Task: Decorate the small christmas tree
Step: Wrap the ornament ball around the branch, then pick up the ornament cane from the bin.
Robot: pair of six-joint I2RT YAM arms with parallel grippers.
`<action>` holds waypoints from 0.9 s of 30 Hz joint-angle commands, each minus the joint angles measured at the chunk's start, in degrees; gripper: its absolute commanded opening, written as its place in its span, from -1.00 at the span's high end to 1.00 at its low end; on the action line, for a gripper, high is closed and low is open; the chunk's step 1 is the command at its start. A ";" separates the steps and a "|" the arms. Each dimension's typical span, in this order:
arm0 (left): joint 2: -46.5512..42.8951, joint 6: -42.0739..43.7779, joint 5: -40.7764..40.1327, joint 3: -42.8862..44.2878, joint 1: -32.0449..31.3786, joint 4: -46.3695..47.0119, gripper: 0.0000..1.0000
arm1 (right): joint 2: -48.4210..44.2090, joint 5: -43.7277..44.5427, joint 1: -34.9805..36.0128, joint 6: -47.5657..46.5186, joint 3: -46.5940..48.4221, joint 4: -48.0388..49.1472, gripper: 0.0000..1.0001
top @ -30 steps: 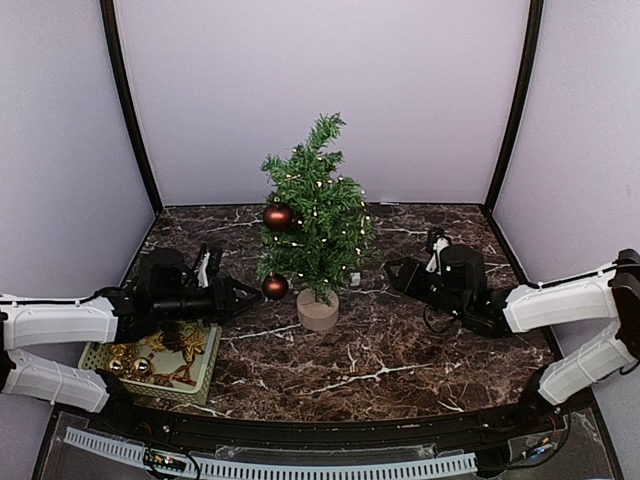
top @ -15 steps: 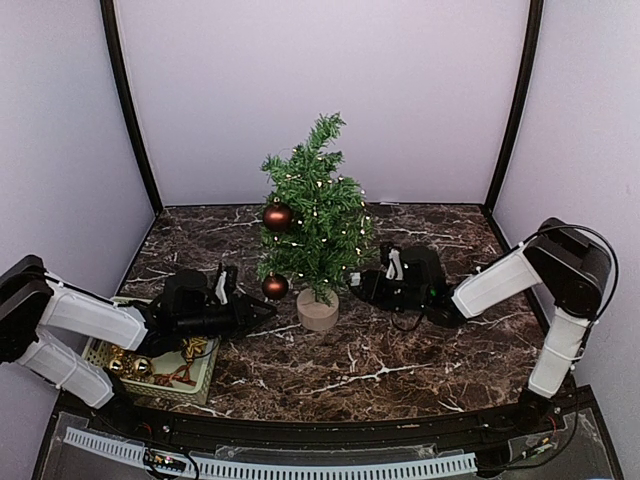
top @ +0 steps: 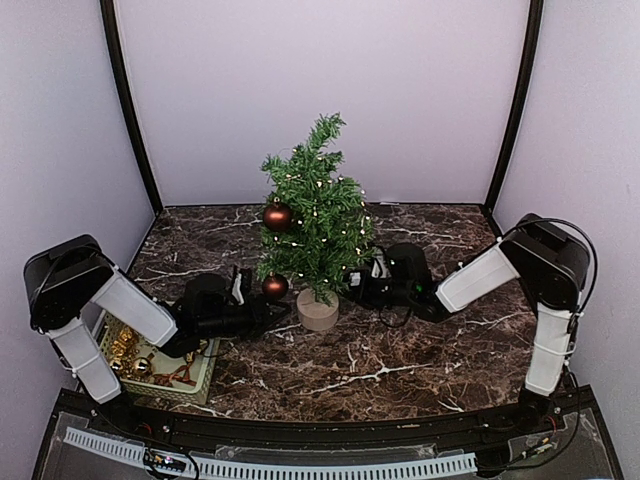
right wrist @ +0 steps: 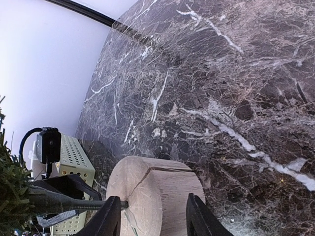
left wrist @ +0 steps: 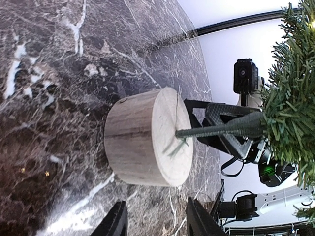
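The small christmas tree (top: 316,222) stands mid-table on its round wooden base (top: 318,311), strung with tiny lights and two red-brown balls (top: 278,215). My left gripper (top: 276,313) lies low on the marble just left of the base. In the left wrist view the base (left wrist: 147,140) and thin trunk (left wrist: 216,129) sit just ahead of the open left gripper (left wrist: 155,222), with only marble between the fingers. My right gripper (top: 352,285) reaches in from the right. Its fingers (right wrist: 197,219) stand apart, close to the base (right wrist: 157,194); whether they touch it I cannot tell.
A pale perforated basket (top: 95,352) holding gold bells and ornaments sits at the front left behind the left arm, and shows in the right wrist view as the basket (right wrist: 74,160). Dark marble table (top: 400,350) is ringed by lilac walls. Low tree branches overhang both grippers.
Both arms have swung inward along the table toward the tree's base, from a short way out to each side to right beside it. Both pairs of jaws have narrowed slightly.
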 commanded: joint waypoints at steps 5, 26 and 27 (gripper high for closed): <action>5.78 0.38 0.89 4.08 -0.15 6.19 0.11 | 2.51 -2.37 -0.30 -0.24 2.03 2.41 0.11; 13.76 3.08 4.33 11.90 0.52 5.13 0.23 | 1.68 -2.05 1.11 -1.20 0.65 0.60 0.35; 13.82 3.45 4.18 12.29 0.53 4.01 0.24 | 1.28 -1.67 1.30 -1.06 0.22 0.45 0.37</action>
